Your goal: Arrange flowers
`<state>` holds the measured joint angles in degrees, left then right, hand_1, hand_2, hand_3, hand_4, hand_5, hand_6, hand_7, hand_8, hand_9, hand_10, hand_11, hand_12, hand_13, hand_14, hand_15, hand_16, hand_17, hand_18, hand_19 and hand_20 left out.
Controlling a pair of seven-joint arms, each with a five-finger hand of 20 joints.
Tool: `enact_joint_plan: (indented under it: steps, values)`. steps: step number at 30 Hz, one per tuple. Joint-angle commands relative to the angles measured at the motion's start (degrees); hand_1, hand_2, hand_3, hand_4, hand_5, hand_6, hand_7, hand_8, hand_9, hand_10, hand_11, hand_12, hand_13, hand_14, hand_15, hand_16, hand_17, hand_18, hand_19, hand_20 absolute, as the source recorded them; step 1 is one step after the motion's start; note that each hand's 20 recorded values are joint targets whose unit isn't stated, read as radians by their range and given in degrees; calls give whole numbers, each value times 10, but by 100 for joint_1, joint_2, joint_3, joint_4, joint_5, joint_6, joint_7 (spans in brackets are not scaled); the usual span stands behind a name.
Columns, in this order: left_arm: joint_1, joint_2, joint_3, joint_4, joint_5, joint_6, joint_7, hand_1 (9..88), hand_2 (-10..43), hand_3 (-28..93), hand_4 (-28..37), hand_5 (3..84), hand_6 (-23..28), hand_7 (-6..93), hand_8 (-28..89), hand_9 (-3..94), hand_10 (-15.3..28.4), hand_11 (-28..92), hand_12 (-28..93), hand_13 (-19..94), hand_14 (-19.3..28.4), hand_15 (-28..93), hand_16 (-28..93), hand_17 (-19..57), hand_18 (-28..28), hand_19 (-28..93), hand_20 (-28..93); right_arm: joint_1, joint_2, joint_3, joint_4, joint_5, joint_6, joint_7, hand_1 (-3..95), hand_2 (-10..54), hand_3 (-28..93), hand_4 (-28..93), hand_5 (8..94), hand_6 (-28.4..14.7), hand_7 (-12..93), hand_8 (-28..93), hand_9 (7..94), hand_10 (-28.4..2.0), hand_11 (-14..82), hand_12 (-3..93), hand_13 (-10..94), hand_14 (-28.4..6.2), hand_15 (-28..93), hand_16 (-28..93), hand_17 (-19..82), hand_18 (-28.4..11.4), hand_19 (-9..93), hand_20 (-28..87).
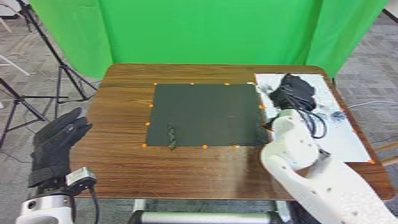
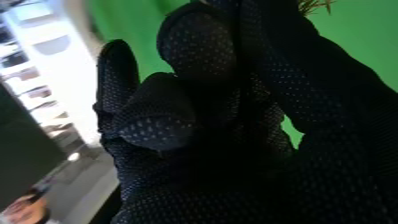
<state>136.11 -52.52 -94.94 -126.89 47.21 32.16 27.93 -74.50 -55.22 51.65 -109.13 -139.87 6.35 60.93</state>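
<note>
In the head view, my right hand is above the far part of the white board on the right. In the right wrist view, the fingers of my right hand are curled, and a spiky green-brown plant sticks out beside their tips; its stem is hidden behind the glove. A thin dark green piece lies on the dark mat, near its front left part. My left hand is off the table's left edge, its fingers straight and relaxed.
Orange markers line the mat on the brown table. The white board bears a small greyish thing to the right of my right wrist. A green curtain hangs behind, and black stands are on the left.
</note>
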Motion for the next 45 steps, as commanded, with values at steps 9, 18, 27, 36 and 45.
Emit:
enact_joint_plan:
  steps: [9,18,27,36,45]
  values:
    - [-100,36,42,-27,91,-79,-184,290,11,818,-152,423,119,166,-109,342,204,423,71,245,273,668,-183,-83,225,568,147,486,-1249,-553,429,-182,-434,-619,578,-95,738,-283,892,-45,171,181,900,-92,415,359,835,-98,711,332,292,-284,848,167]
    - [-224,34,121,7,123,-134,-192,290,11,817,-150,423,119,166,-109,342,205,423,70,244,273,668,-183,-83,225,569,147,480,-1453,-649,700,-211,-537,-700,577,-95,739,-283,889,-45,174,183,900,-91,418,355,835,-96,709,334,290,-284,850,162]
    - [-371,-21,200,67,185,-232,-263,289,10,817,-150,423,119,166,-109,342,205,423,70,244,273,668,-183,-83,225,568,147,245,-1909,-574,964,-426,-775,-898,574,-95,743,-283,889,-44,176,181,900,-90,420,353,837,-95,708,333,290,-284,851,158]
    - [-455,-55,289,100,234,-282,-339,289,9,818,-149,423,119,167,-109,342,205,422,70,244,273,668,-183,-83,225,568,147,-152,-2364,-429,1013,-727,-1120,-1177,571,-95,746,-283,890,-42,178,180,901,-88,421,351,841,-92,705,332,290,-284,853,154]
    - [-748,-7,548,218,237,-313,-341,290,10,816,-149,423,119,168,-109,342,205,423,71,244,273,668,-183,-83,224,568,147,-408,-2729,-288,1103,-1076,-1316,-1548,568,-95,747,-283,889,-41,179,179,903,-89,422,349,844,-90,702,332,289,-284,855,151]
